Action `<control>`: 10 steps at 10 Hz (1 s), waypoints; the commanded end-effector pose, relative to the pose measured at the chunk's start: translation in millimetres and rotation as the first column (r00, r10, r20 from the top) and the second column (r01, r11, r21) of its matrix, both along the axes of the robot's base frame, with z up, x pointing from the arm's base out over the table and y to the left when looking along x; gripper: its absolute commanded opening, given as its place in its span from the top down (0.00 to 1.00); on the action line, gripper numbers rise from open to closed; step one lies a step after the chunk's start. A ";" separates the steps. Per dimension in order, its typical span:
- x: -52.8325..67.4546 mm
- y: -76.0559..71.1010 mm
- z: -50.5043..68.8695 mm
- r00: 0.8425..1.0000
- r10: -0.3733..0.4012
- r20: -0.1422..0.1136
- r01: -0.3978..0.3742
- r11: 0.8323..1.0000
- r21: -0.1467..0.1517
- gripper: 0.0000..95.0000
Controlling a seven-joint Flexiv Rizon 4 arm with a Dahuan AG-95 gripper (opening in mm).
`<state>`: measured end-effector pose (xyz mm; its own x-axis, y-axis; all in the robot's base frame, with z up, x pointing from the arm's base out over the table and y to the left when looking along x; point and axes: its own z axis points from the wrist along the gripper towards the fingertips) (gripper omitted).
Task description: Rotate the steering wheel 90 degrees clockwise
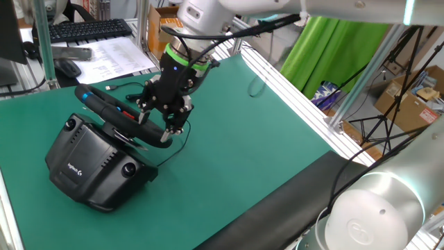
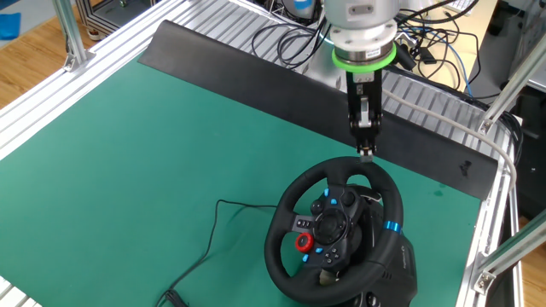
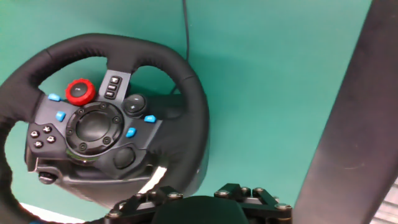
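Right under my lens sits the steering wheel [image 3: 93, 118] on the green bench [image 2: 153, 153]; my gripper [image 2: 367, 153] meets its rim, jaws seemingly pinching it. No turn underway; next, sweep clockwise.

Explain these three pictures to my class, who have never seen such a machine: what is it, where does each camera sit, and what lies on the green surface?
The machine is a robot arm with a two-finger hand. Two cameras stand fixed at different sides of the table; the third rides on the hand itself and looks along its fingers.

On the green surface sits a gaming steering wheel: a black rim with a blue stripe, small blue buttons and a red knob, mounted on a bulky black base. A thin black cable runs from it across the mat.

The hand is at the far edge of the rim and seems to grip it, though the pictures do not show that clearly. The wheel already looks turned off centre. A keyboard lies on a desk behind, apart from the table.
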<state>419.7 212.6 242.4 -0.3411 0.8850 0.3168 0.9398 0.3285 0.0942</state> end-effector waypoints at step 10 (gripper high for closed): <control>22.0 7.5 6.8 0.994 -0.110 0.013 0.110 0.994 -0.023 0.40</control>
<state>442.2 220.0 248.2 -0.2393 0.9293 0.2812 0.9706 0.2212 0.0950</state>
